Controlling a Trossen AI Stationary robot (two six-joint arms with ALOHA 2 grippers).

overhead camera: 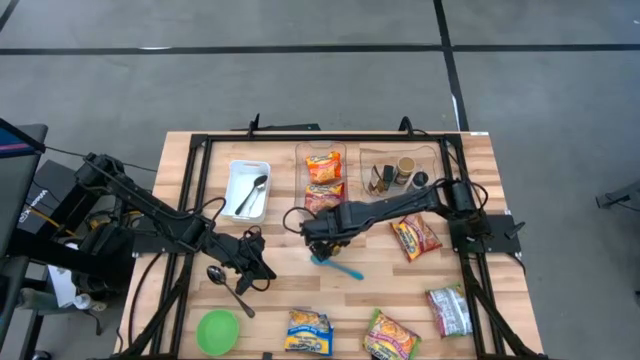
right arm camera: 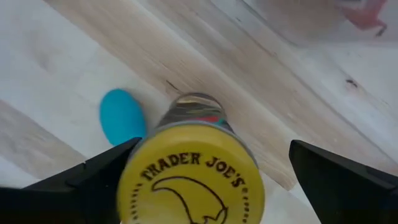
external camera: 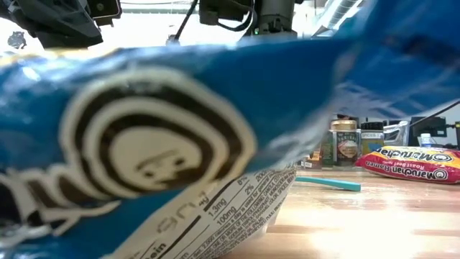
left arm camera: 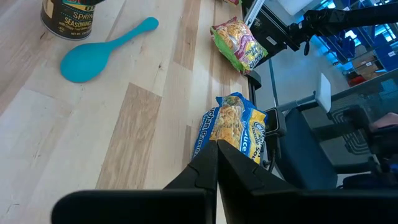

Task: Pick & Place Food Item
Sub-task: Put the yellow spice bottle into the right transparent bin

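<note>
Fingers of my right gripper [right arm camera: 205,180] stand spread as wide as they go, one on each side of the jar [right arm camera: 191,171], with nothing clamped yet. In the right wrist view its yellow lid fills the lower middle, the dark fingers [right arm camera: 339,180] flanking it with daylight on the right side only. From above, that gripper sits at the centre of the worktop [overhead camera: 280,290], just above the teal spoon [overhead camera: 338,267].

I judge this as either the approach to a grasp or the moment just after a release; the frames alone do not tell which. If it is the grasp, my next move calls for centring over the lid and closing evenly on the body below it, so the round side does not squirm out.

Jar stands upright, long axis vertical, lid facing my camera, base on the wood right beside the spoon's bowl [right arm camera: 122,116].

My left gripper [left arm camera: 217,174] waits at lower left of the high view, fingers pressed together and empty, pointing toward a blue noodle packet [left arm camera: 233,127].
</note>
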